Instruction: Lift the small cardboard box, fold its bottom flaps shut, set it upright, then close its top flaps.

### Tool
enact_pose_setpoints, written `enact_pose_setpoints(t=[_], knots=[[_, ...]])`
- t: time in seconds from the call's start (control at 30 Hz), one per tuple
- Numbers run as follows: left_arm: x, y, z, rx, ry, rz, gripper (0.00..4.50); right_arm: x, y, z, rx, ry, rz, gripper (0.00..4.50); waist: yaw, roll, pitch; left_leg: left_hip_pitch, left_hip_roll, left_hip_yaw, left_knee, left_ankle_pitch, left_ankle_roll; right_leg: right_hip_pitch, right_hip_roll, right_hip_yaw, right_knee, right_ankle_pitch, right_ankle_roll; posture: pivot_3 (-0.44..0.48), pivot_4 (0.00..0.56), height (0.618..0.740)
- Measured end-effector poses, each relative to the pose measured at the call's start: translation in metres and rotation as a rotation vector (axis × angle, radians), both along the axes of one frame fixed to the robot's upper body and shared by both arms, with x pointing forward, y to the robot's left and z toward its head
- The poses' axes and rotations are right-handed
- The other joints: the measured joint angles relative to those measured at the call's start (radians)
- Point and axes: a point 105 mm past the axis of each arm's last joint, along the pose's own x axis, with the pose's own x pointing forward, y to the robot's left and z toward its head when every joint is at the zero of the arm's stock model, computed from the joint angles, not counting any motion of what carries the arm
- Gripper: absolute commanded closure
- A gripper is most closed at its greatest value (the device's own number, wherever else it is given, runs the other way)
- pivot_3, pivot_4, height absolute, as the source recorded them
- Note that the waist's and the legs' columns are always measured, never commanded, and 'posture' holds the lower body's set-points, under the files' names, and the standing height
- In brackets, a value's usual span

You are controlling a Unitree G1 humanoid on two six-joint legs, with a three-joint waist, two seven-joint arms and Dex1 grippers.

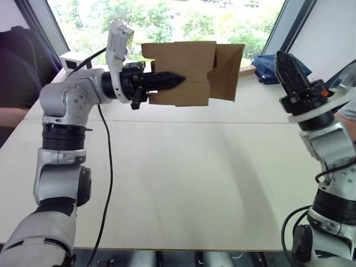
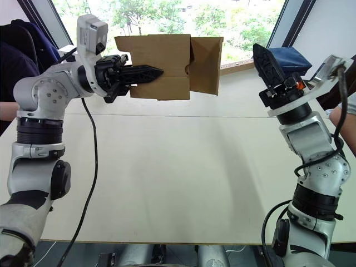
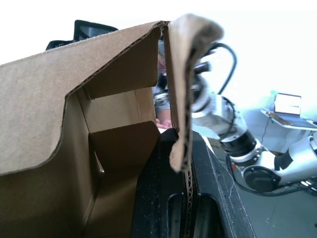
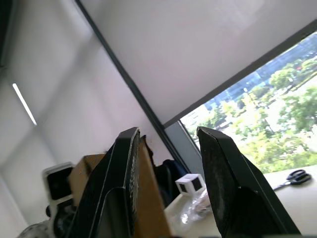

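Item: we log the small plain brown corrugated cardboard box (image 1: 183, 72), held aloft, clear of the pale desk (image 1: 183, 178), above its far edge.
Left tool (image 1: 167, 81): black two-fingered, clenched on one wall of the box; the left wrist view shows the cardboard edge pinched between its fingers (image 3: 163, 198).
Right tool (image 2: 266, 64): raised above the right side of the desk, apart from the box, fingers spread and grasping nothing.
Flaps: one loose brown flap (image 2: 206, 64) stands out on the side facing the right tool; inside, further flaps (image 3: 119, 148) hang part-folded. We cannot tell which end is the bottom.
Stage, as we judge it: box lifted; flap folding not yet done.
Risk one: the pinch is on a single thin wall, so a push from the right tool could pivot or pull the box free.
Risk two: the pinched edge already looks bent; harder pressure may crush it.
Risk three: flaps pressed in the wrong order may spring back open.
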Motion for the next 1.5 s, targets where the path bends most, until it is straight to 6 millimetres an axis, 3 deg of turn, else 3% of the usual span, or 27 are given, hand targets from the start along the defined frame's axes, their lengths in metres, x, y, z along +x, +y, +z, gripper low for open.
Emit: enact_pose_setpoints(t=[0.2, 0.43, 0.87, 1.5], knots=[[-0.006, -0.003, 0.003, 0.008, -0.011, -0.021, 4.50, 0.020, 0.022, -0.021, -0.034, 0.068, 0.046, 2.63, 0.003, 0.000, 0.000, 0.000, 0.000, 0.000, 0.000, 0.000, 0.000, 0.000, 0.000, 0.000, 0.000, 0.000, 0.000, 0.000, 0.150, 0.740], [-0.007, -0.004, 0.003, 0.002, -0.004, -0.027, 4.50, 0.010, 0.065, -0.021, 0.006, 0.042, 0.233, 2.63, 0.004, 0.000, 0.000, -0.001, 0.000, -0.001, 0.000, 0.000, 0.000, 0.000, 0.000, 0.000, 0.000, 0.000, 0.000, 0.000, 0.150, 0.740], [-0.006, -0.003, 0.003, -0.002, 0.005, -0.021, 4.50, -0.012, 0.072, -0.011, 0.085, -0.005, 0.290, 2.63, 0.002, 0.000, 0.000, 0.000, 0.000, 0.000, 0.000, 0.000, 0.000, 0.000, -0.001, 0.000, 0.000, 0.000, 0.000, 0.000, 0.150, 0.740], [-0.002, -0.001, 0.001, -0.007, 0.024, -0.008, 4.50, -0.019, 0.074, -0.013, 0.099, -0.008, 0.317, 2.63, 0.002, 0.000, 0.000, 0.000, 0.000, 0.000, 0.000, 0.000, 0.000, 0.000, -0.001, 0.000, 0.000, 0.000, 0.000, 0.000, 0.150, 0.740]])
